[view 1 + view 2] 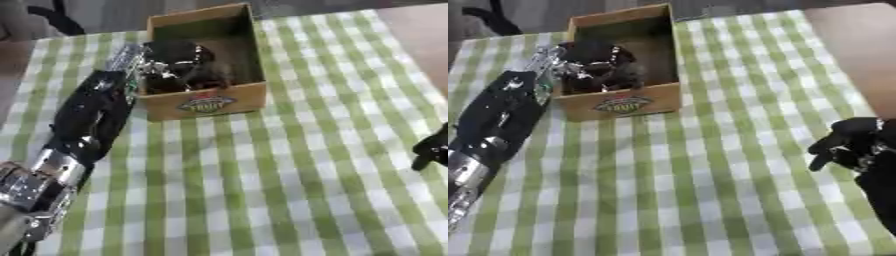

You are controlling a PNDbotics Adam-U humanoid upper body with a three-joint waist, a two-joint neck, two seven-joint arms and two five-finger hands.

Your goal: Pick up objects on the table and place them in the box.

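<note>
At the near right, the robot's right hand (pixel 852 145) idles with fingers curled on nothing. Farther off, the left hand (pixel 175 65) reaches inside the cardboard box (pixel 206 102) on the checked tablecloth (pixel 289 185); whether it holds anything cannot be told. The placing step looks under way; next comes lifting out.

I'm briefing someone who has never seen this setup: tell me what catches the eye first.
The robot's left hand reaches over the near-left rim into the open cardboard box at the far middle of the green-checked tablecloth. The right hand waits by the table's right edge, fingers curled. What lies in the box under the left hand cannot be made out.
</note>
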